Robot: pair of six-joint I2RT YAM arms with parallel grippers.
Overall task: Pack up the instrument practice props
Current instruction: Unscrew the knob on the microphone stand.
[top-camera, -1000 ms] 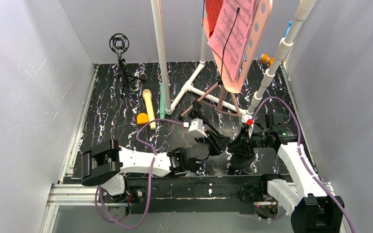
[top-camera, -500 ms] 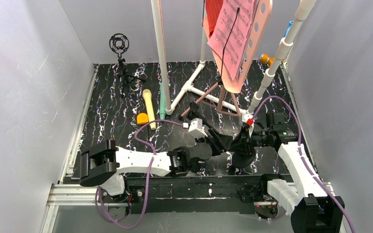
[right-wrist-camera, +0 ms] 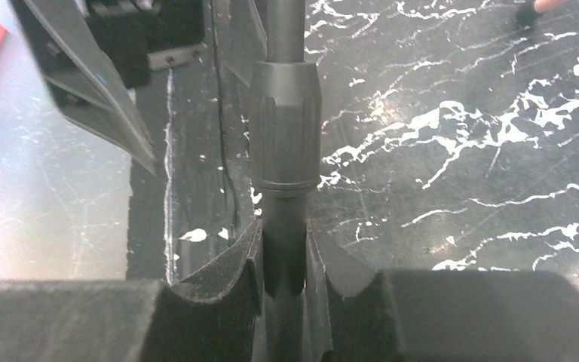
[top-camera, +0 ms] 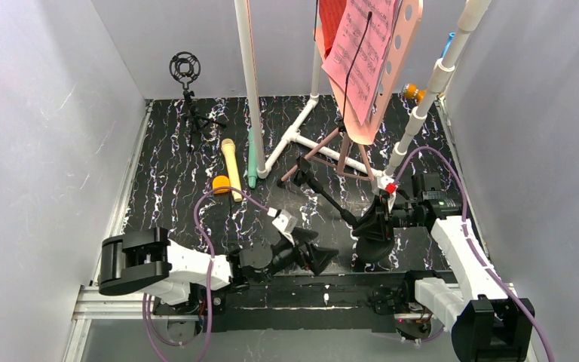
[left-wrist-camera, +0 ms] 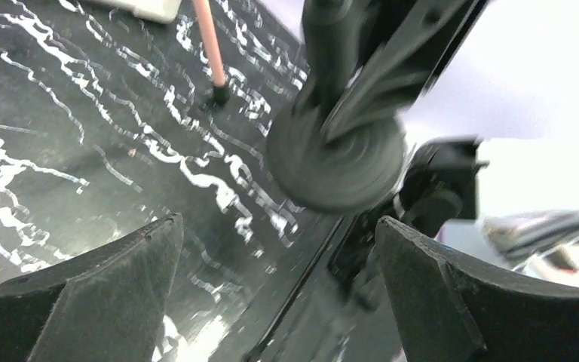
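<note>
On my overhead feed, the far left of the counter [top-camera: 166,188] has a small black tripod [top-camera: 187,83] with a ring mount. To its right the yellow microphone [top-camera: 231,167] and the mint-green microphone [top-camera: 251,162] lie side by side, close to an upright of the white pipe frame [top-camera: 252,83].

My left gripper [top-camera: 318,258] sits low near the arm bases, released. Its wrist view shows the fingers [left-wrist-camera: 113,294] spread wide with nothing between them, facing the round base [left-wrist-camera: 335,162] of the black stand (blurred there).

Past the middle, the pink music stand [top-camera: 411,30] is upright on its tripod legs [top-camera: 344,154] among the pipes. Pink sheet music [top-camera: 362,53] rests on its front, and the red folder [top-camera: 330,23] shows behind that at the top edge.

On the right, the right gripper [right-wrist-camera: 284,249] is clenched on the black stand pole [right-wrist-camera: 284,113], just below its thicker collar. The pole leans away to the far left, with the base held up off the counter near the arms. I cannot tell whether the base is level.
</note>
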